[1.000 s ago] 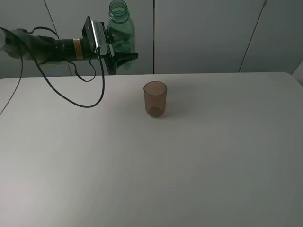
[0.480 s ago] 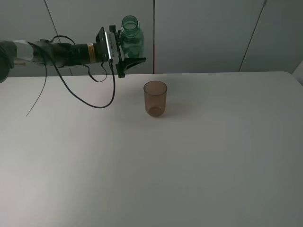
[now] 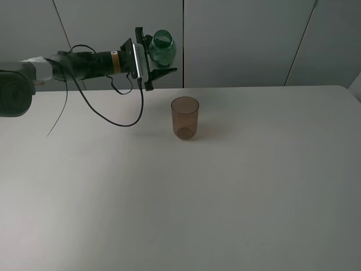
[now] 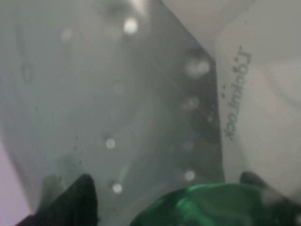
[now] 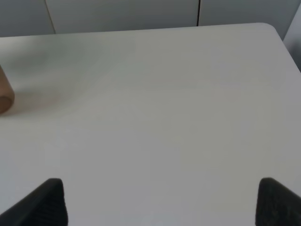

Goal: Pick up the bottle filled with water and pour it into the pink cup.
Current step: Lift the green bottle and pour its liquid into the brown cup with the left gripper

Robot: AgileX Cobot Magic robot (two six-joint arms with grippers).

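The left gripper (image 3: 161, 59) is clamped on the bottle (image 3: 162, 48), its jaws partway apart with the green body between them; one black finger (image 3: 163, 71) shows under the bottle. The arm reaches in level from the left and holds the bottle clear of the table (image 3: 225, 186), up near the back edge. The bottle is tipped over, its capless mouth turned toward the high camera. It hangs above and to the left of the pink cup (image 3: 185, 117), not over its rim. The cup stands upright on the table, apart from the gripper and bottle. In the left wrist view the green plastic (image 4: 202, 207) sits blurred between the two dark fingers. The right gripper (image 5: 162, 202) hangs over bare tabletop with its fingers (image 5: 47, 202) spread wide, gripping nothing.
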